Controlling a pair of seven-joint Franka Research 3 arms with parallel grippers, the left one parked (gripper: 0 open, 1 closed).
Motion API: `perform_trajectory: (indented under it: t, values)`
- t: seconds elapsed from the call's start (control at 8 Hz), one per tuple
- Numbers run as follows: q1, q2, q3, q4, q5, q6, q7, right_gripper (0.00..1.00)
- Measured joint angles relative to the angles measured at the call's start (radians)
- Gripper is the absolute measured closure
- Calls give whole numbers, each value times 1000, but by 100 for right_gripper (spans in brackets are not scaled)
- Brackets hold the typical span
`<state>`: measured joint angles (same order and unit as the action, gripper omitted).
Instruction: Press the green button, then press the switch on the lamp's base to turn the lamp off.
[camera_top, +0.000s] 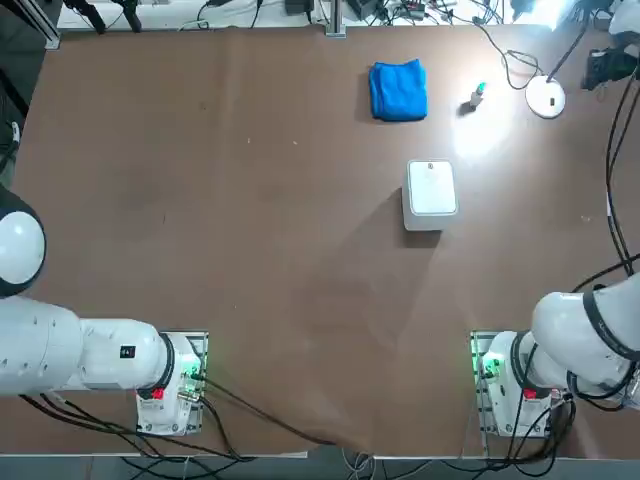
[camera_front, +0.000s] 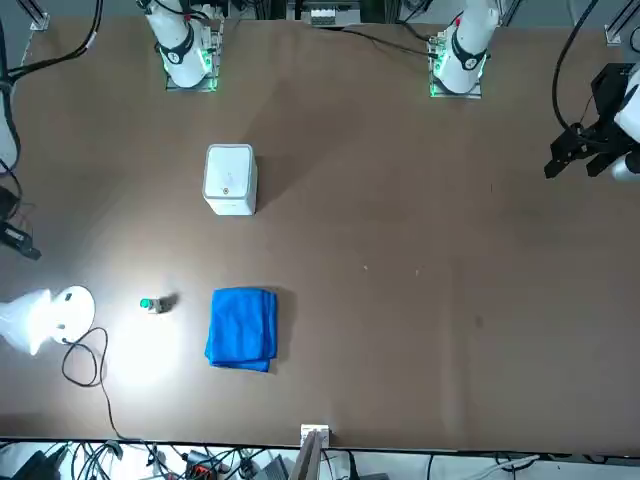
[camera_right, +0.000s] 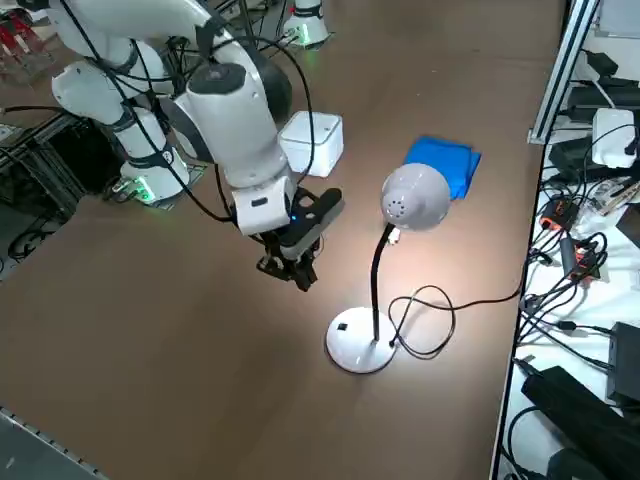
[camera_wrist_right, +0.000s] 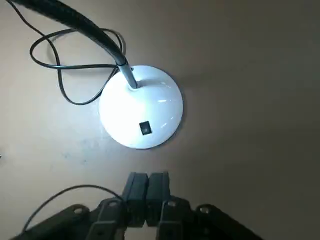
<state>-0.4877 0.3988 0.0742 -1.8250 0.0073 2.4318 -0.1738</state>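
Currently, the right hand (camera_wrist_right: 147, 192) hovers near the lamp (camera_right: 378, 318), fingertips pressed together; the switch (camera_wrist_right: 145, 128) marks the lamp's base (camera_wrist_right: 162, 102). Beyond, the green button (camera_top: 478, 94) stands on the surface (camera_top: 270, 240) between lamp and folded blue cloth (camera_top: 398, 91).

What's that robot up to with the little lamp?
The robot's right gripper, shut and holding nothing, hovers near the foot of the lamp. On that white disc sits a small dark switch, which the fingers aren't touching. The lamp is on, throwing a bright patch on the table. The green button stands apart, near a folded blue cloth.
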Motion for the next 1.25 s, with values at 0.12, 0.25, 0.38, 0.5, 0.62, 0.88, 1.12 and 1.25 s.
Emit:
perform_trajectory:
  t: [0.12, 0.25, 0.38, 0.5, 0.62, 0.88, 1.12, 1.25]
  values:
    - [0, 40, 11, -1, 0, 73, -3, 98]
    - [1, 80, 30, -3, 0, 141, -3, 98]
    - [2, 118, 44, -4, 0, 195, -3, 98]
    - [3, 148, 48, -4, 0, 232, -3, 98]
    - [2, 170, 52, -4, 0, 263, -3, 98]
    - [1, 189, 58, -4, 0, 293, -3, 98]
    - [-16, 190, 58, -7, 1, 293, -3, 98]
    - [-30, 191, 58, -14, 1, 293, -3, 98]
